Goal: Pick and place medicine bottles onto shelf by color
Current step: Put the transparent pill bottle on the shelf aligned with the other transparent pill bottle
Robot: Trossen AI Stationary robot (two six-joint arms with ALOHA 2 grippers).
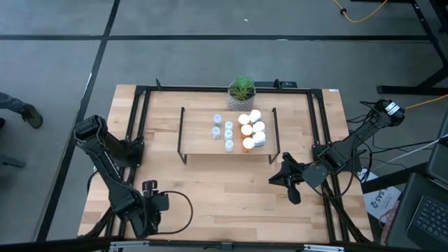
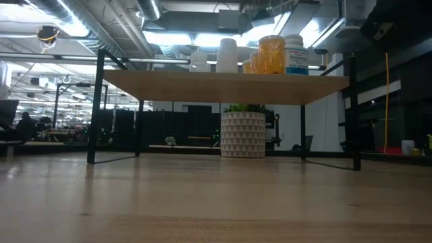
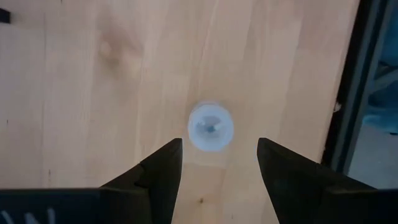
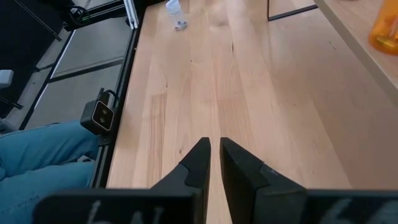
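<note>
A pale wood table (image 1: 231, 189) stands on grey floor. The shelf (image 1: 199, 143) on it carries clear, white and orange bottles (image 1: 238, 131). In front, the left gripper (image 3: 216, 163) hangs spread above one seemingly clear bottle (image 3: 211, 126); the right gripper (image 4: 215, 163) is pinched together, empty.

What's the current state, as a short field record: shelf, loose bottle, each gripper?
shelf: pale bluish-clear bottles grouped left of white and orange bottles
loose bottle: pale, on the table, directly below the left wrist camera
left gripper: open, above the loose bottle, not gripping
right gripper: shut, empty, over bare table near the shelf's right end
</note>
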